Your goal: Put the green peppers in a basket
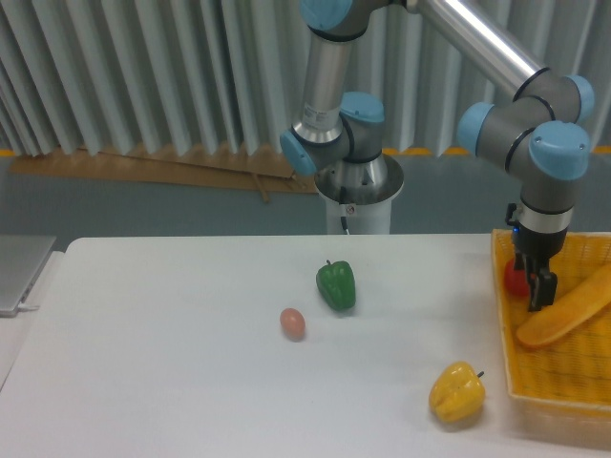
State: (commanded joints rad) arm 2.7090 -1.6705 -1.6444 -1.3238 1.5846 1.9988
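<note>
The green pepper (336, 284) is glossy dark green with a short stem and sits on the white table a little right of centre. The yellow-orange mesh basket (573, 372) lies at the table's right edge. My gripper (536, 286) hangs over the basket's back-left part, far to the right of the green pepper. Its dark fingers point down next to a red pepper (516, 279) lying in the basket. The fingers look open, with nothing held between them.
A long orange-yellow vegetable (565, 310) lies across the basket. A yellow bell pepper (456, 392) sits on the table just left of the basket's front. A small pinkish egg-shaped object (292, 323) lies left of the green pepper. The arm's base (358, 186) stands behind the table.
</note>
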